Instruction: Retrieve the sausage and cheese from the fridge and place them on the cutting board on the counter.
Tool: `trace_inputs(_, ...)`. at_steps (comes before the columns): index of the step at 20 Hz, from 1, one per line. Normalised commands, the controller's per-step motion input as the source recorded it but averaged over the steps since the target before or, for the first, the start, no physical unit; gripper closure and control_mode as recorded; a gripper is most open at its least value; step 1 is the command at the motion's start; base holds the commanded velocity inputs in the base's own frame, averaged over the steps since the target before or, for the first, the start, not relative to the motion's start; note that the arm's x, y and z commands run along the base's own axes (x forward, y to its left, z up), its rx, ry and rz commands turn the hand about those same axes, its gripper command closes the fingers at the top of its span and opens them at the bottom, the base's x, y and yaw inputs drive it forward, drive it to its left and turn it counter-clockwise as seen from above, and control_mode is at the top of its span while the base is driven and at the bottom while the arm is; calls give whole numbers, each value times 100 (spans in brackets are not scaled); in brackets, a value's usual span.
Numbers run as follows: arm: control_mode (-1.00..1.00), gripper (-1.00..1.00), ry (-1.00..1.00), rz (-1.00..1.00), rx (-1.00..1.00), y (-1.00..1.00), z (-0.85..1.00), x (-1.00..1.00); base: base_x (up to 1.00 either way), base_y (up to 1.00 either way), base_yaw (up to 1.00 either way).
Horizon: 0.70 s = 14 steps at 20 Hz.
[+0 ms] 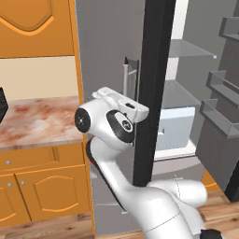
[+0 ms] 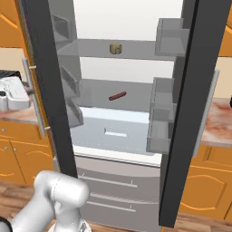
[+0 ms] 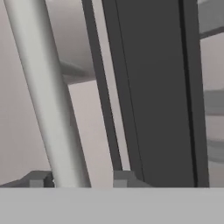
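Open fridge (image 2: 122, 113), contents on two shelves.
We see the cheese (image 2: 116, 48) on the upper shelf, the sausage (image 2: 117, 96) on the shelf below it.

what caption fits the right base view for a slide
Open fridge with cheese on the upper shelf and sausage on the shelf below.

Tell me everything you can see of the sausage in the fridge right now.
The sausage is a short, dark red-brown cylinder with rounded ends. It lies flat and slightly slanted on the middle glass shelf of the open grey fridge, about halfway back. Nothing else touches it; the pale tan cheese chunk sits one shelf above.
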Motion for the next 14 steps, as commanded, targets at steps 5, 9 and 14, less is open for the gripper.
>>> trace_inputs(5,-100,100,-3,-31,-3,71,-3,-79,0,0,0)
trace_inputs(9,-100,-100,0,-32,-1,92,-34,-10,0,0,0)
trace_inputs(14,-100,-100,3,-38,0,46,-8,-23,0,0,0)
